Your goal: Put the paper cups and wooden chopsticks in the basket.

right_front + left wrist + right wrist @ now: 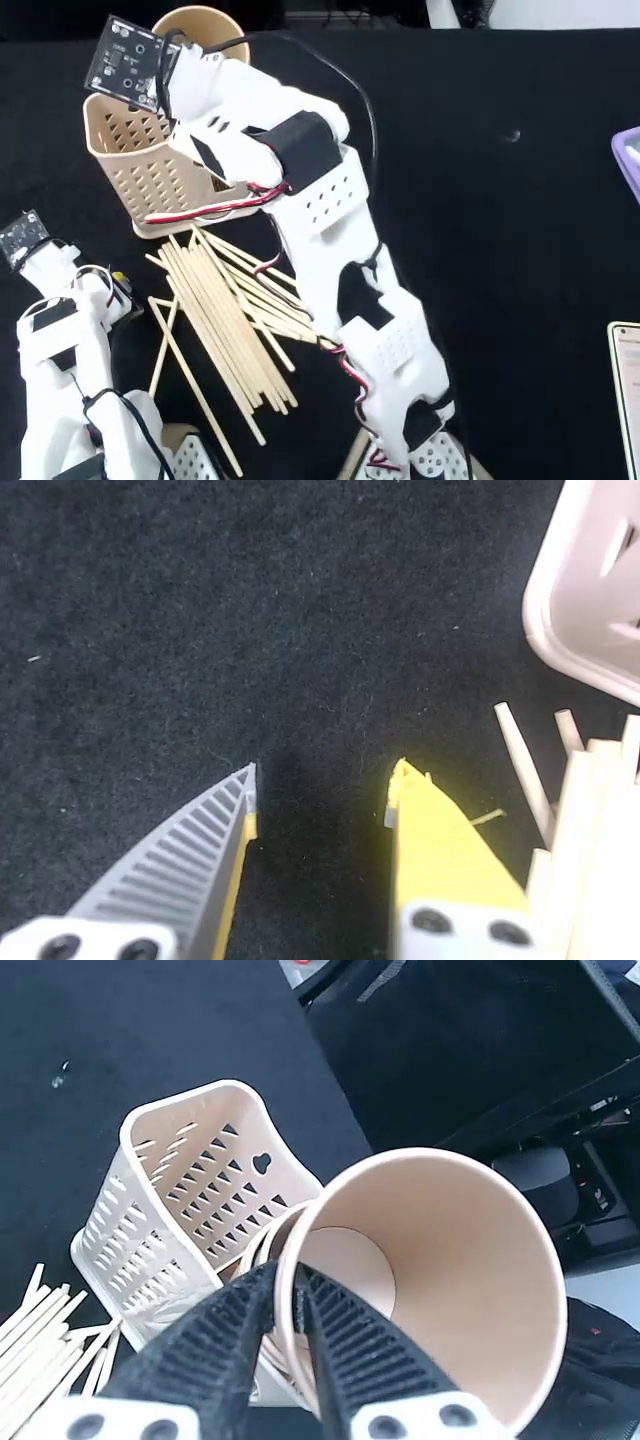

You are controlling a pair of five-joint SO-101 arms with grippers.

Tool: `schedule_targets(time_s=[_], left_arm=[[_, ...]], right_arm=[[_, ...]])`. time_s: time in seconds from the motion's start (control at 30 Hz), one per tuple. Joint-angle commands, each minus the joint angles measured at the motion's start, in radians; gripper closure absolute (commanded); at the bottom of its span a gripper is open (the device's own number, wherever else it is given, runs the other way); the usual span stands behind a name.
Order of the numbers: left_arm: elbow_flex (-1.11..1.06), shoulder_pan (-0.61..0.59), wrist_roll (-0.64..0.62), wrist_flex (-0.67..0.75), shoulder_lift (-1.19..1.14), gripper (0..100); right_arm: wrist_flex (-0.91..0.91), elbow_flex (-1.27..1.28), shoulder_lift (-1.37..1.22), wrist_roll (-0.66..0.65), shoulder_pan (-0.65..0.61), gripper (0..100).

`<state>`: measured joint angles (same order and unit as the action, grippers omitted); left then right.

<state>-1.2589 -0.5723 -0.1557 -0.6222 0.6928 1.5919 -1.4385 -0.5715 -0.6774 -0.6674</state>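
Right end effector [288, 1285] clamped on paper cup [450, 1260] rim: prob light, crushable, grip gently; left end effector [320, 795] apart nr stiff wooden chopsticks [600, 800]

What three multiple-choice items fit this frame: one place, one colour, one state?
1. The wooden chopsticks lie: A on the table beside the basket; B inside the basket; C across a plate.
2. The table is: A white; B black; C green.
3. The right end effector is: A open; B shut on a chopstick; C shut on the paper cup.
Key: 1A, the high view shows them loose by the basket's foot; 2B, black surface all round; 3C, it pinches the cup's rim.
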Motion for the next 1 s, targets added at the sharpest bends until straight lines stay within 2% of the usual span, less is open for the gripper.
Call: schedule_targets(time_s=[0.0,0.1,0.3,0.43,0.77,0.97], left_arm=[[0.002,0.002,0.002,0.014,0.021,78],[0.002,0.002,0.002,0.014,0.021,78],[0.002,0.002,0.002,0.014,0.021,78],[0.002,0.002,0.002,0.014,0.021,78],[0.002,0.002,0.002,0.014,0.020,78],[0.002,0.002,0.002,0.014,0.021,78]], right_arm=[[0.003,0.016,0.004,0.051,0.006,88.7],[-0.017,-0.018,0.005,0.163,0.021,82.5],[-0.143,-0.108,-0.002,0.256,0.052,91.3],[-0.153,-0.107,-0.004,0.315,0.061,95.0],[-0.140,0.139,-0.004,0.328,0.061,95.2],[-0.206,0.317,-0.004,0.328,0.063,95.2]])
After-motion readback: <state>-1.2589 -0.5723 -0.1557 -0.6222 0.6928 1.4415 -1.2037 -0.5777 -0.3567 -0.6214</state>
